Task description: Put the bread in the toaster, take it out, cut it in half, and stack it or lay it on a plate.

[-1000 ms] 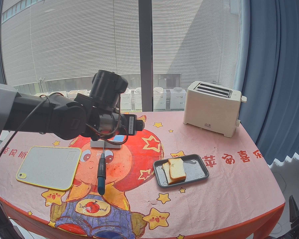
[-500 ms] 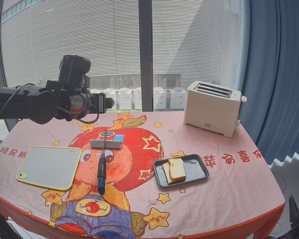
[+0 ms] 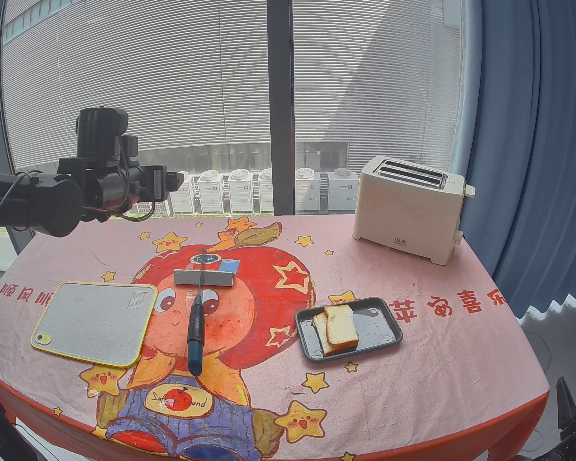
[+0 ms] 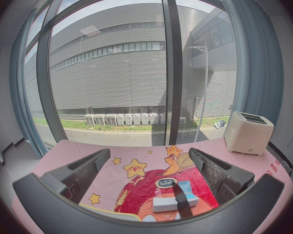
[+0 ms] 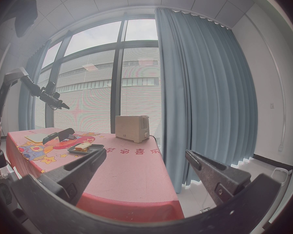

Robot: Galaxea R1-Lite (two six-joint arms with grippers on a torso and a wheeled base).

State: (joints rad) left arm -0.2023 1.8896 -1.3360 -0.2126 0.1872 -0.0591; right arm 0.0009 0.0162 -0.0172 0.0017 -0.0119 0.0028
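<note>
Two pale bread pieces (image 3: 335, 329) lie overlapping on a dark grey tray (image 3: 383, 336) right of the table's middle; the tray with bread (image 5: 83, 146) also shows in the right wrist view. The cream toaster (image 3: 411, 207) stands at the back right with its slots empty. A blue-handled knife (image 3: 196, 331) lies with its blade across a small block (image 3: 204, 277). My left gripper (image 3: 171, 182) hangs open and empty in the air above the table's back left; its wrist view has the block (image 4: 172, 201) below it. My right gripper (image 5: 145, 166) is open, off the table's right side.
A white cutting board (image 3: 96, 321) with a yellow rim lies at the front left. A window runs behind the table and a blue curtain (image 3: 531, 129) hangs at the right. The printed pink cloth between board, knife and tray is bare.
My left arm has drawn back to the left and risen, from over the knife's block to the table's back left. Knife, bread and tray have stayed put.
</note>
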